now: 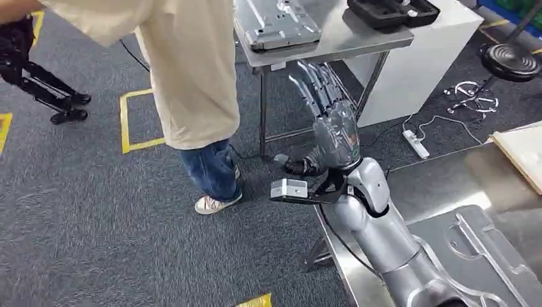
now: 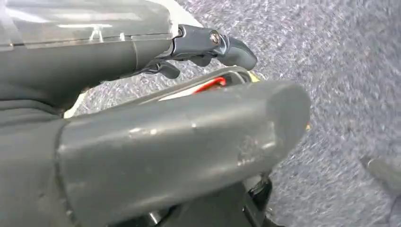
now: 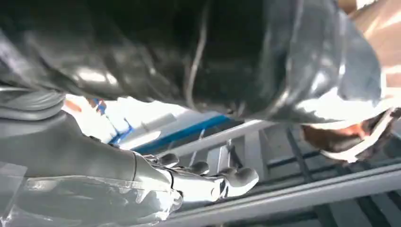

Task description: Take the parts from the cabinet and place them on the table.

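Note:
My right hand [image 1: 332, 118] reaches forward over the carpet with its fingers stretched out and apart, holding nothing. Its fingertips point at the legs of a far steel table [image 1: 358, 41]. A flat grey metal part [image 1: 281, 22] lies on that table. Another stamped metal part [image 1: 476, 252] lies on the near steel table [image 1: 434, 176], just right of my forearm. In the right wrist view the right hand [image 3: 198, 182] is stretched out, with table rails beyond it. The left hand [image 2: 189, 127] hangs above the carpet, empty, thumb straight and fingers loosely bent.
A person [image 1: 192, 83] in a beige top and jeans stands on the carpet left of my hand. A black tray [image 1: 393, 11] sits on the far table beside a white cabinet [image 1: 422, 64]. A stool [image 1: 511, 61], a power strip [image 1: 415, 144] and a wooden board [image 1: 521, 150] lie to the right.

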